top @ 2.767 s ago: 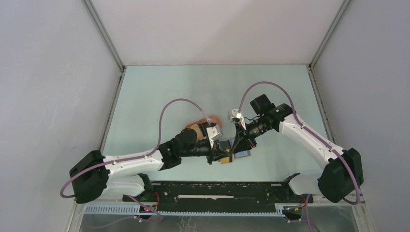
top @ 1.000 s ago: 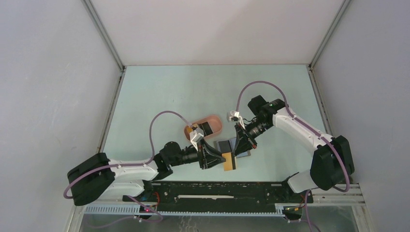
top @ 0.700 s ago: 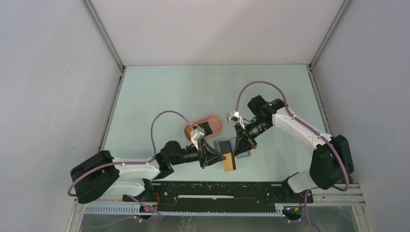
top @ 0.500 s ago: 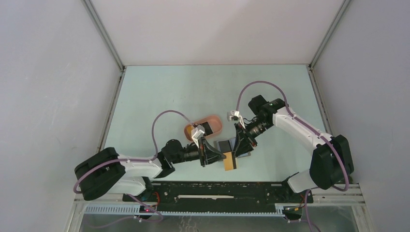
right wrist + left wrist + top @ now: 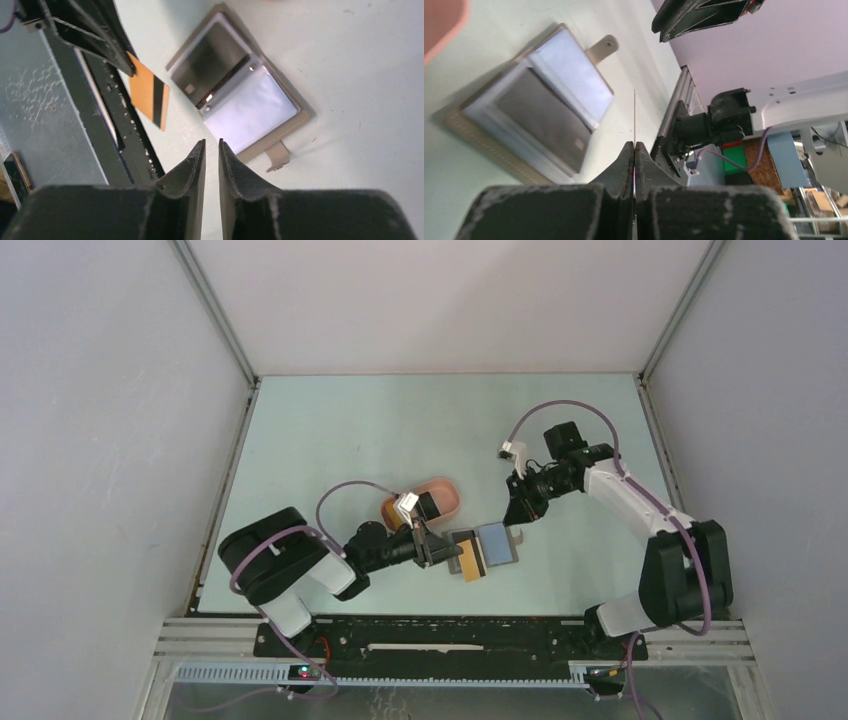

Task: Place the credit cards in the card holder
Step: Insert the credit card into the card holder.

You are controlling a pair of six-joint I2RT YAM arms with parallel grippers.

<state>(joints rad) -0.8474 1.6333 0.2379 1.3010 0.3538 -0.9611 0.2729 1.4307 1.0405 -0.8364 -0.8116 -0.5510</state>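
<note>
The left tool [image 5: 443,549] pinches a yellow-orange card [image 5: 467,565] beside the open card holder [image 5: 497,543]; the right tool [image 5: 516,512] hangs slightly spread.

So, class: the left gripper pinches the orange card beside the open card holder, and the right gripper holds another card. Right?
Not quite. The right wrist view shows the right gripper empty, nothing between its jaws. The rest stands: the left gripper pinches the orange card beside the open card holder.
</note>
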